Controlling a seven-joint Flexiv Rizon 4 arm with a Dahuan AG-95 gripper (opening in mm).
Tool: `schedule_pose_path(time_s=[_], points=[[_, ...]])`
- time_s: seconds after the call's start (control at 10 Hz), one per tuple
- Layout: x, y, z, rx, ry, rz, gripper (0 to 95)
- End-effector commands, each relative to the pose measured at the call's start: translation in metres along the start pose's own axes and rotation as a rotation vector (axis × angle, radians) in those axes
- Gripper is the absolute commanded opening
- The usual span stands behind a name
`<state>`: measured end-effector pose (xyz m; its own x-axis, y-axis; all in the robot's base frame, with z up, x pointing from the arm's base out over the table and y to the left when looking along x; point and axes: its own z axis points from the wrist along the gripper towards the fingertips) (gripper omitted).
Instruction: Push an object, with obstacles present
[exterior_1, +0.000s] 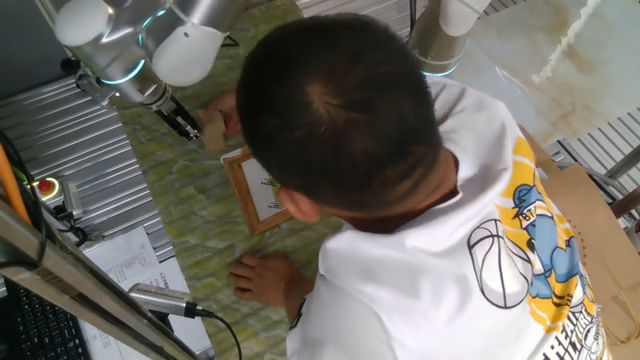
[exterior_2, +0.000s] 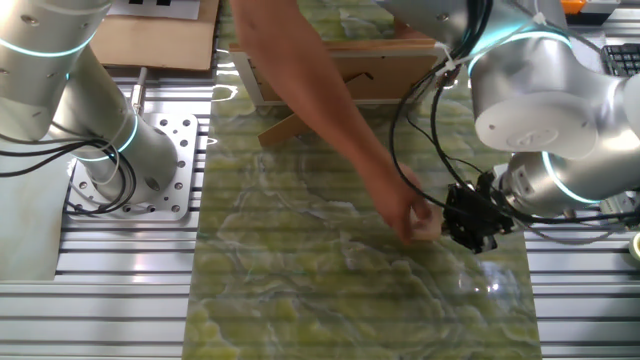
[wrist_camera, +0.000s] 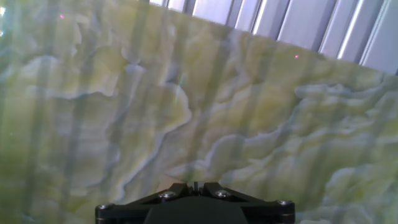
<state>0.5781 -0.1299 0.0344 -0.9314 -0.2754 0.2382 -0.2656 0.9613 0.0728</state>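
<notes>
Filling most of one fixed view is a person's head (exterior_1: 335, 105) and white printed shirt (exterior_1: 470, 240), leaning right over the table. One hand (exterior_1: 262, 276) is flat on the green marbled mat (exterior_1: 190, 215) at about 7 o'clock from the wooden picture frame (exterior_1: 240, 190), which is half hidden under the head. The small tan block (exterior_1: 214, 133) is an uneven, notched piece, sitting at 11 o'clock from the frame, touching the gripper (exterior_1: 185, 125).

Over in the other fixed view, the person's arm (exterior_2: 320, 110) reaches across the mat and the fingers cover the block (exterior_2: 427, 226), just at 9 o'clock of the gripper (exterior_2: 470, 225). Can't tell the jaw state there.

Hand view: just the black fingers (wrist_camera: 193, 190) pressed together, closed on nothing, above bare mat (wrist_camera: 199, 106).
</notes>
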Motion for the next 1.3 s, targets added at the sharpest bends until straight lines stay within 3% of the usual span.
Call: schedule_pose_path(time_s=[0.1, 1.3], points=[[0.000, 0.005, 0.000, 0.000, 0.003, 0.004, 0.0], [0.020, 0.021, 0.005, -0.003, 0.015, 0.006, 0.0]])
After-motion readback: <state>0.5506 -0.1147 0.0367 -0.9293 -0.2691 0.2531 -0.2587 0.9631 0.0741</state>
